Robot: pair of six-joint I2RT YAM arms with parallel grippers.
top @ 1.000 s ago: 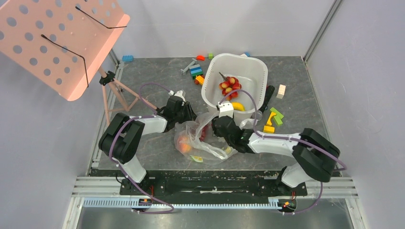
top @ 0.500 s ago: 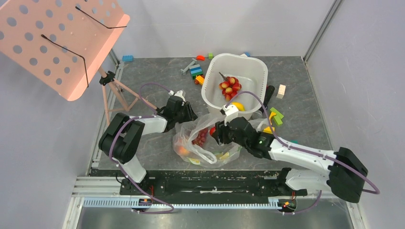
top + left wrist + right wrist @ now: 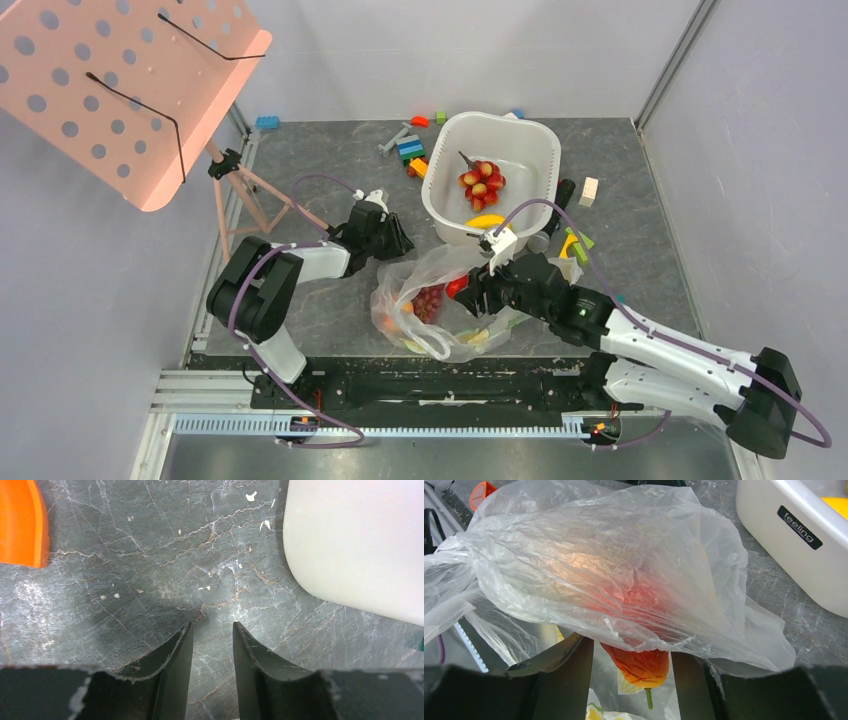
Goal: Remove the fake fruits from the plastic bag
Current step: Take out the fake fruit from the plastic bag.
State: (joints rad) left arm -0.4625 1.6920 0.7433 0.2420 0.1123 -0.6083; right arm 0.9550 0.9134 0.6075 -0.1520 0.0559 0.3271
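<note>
Jaws of the right gripper (image 3: 631,650) stand about half apart and pinch an orange-red fruit (image 3: 641,667) under the loose film of the plastic bag (image 3: 599,570). To do this well, I think, it should lift slowly and straight, so the film does not come along (the left gripper (image 3: 212,626), slightly open, holds nothing above the table (image 3: 150,555)). Bag is clear and crinkled, lying between the 2 arms beside the white basin (image 3: 774,555), with red grapes (image 3: 428,300) showing inside.

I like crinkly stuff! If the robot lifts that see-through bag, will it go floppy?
Probably floppy: the plastic bag is thin, wrinkled film draped over a reddish fruit. It's likely light too, and the round fruit might roll around inside.
</note>
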